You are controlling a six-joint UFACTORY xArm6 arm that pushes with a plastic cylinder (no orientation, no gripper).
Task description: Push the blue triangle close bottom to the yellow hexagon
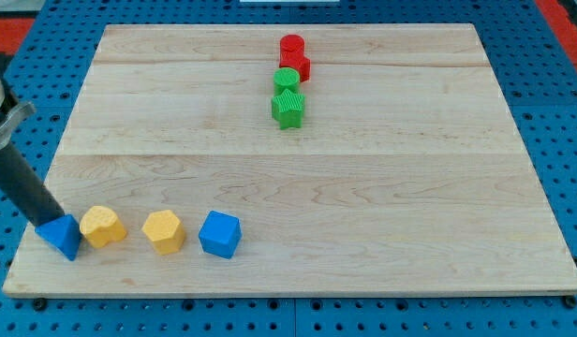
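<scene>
A pale wooden board (298,159) made of joined planks was seen lying on a blue perforated table (551,112). At the view's far left, a straight dark rod (22,187) was angled down from the upper left towards the board's bottom-left corner. No gripper was fitted to the arm, so there were no jaws to be apart or together; only my tip (47,226) was present, and it was pressed against the upper left side of the small blue triangular block (62,236).

That blue triangle was placed at the left end of a row along the view's bottom edge of the board. Just to its right, almost touching, a yellow block with a lobed, heart-like outline (103,226) was seen. Further right, with a small gap, the yellow hexagonal block (164,230) was placed, and beyond it, just beside, a blue cube (220,234).

Well apart, towards the view's top and about midway across, four blocks were gathered in a short column: a red cylinder (291,45) at the top, a second red block (297,65) touching it below, then a green cylinder (287,80), and a green star-shaped block (288,109) at the bottom.

No containers were seen; every block was resting directly on the board.
</scene>
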